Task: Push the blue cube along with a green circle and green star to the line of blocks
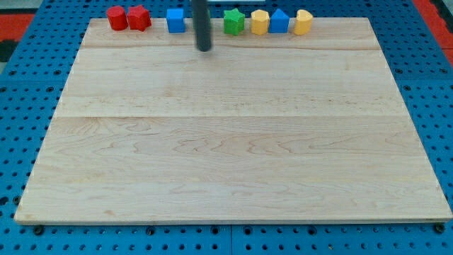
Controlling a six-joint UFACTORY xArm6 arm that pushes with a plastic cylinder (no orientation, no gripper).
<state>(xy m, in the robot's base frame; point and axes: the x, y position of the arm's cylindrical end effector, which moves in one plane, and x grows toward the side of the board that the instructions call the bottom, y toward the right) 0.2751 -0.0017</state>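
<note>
A line of blocks runs along the view's top edge of the wooden board (226,142). From left: a red cylinder (117,18), a red block (139,18), a blue cube (175,20), a green star (233,22), a yellow hexagon-like block (260,22), a blue block (279,21) and a yellow block (303,22). My tip (204,48) stands just below the line, between the blue cube and the green star, touching neither. The rod covers the gap between them; no green circle shows.
The board lies on a blue pegboard surface (28,106). A red strip (435,10) shows at the view's top right corner.
</note>
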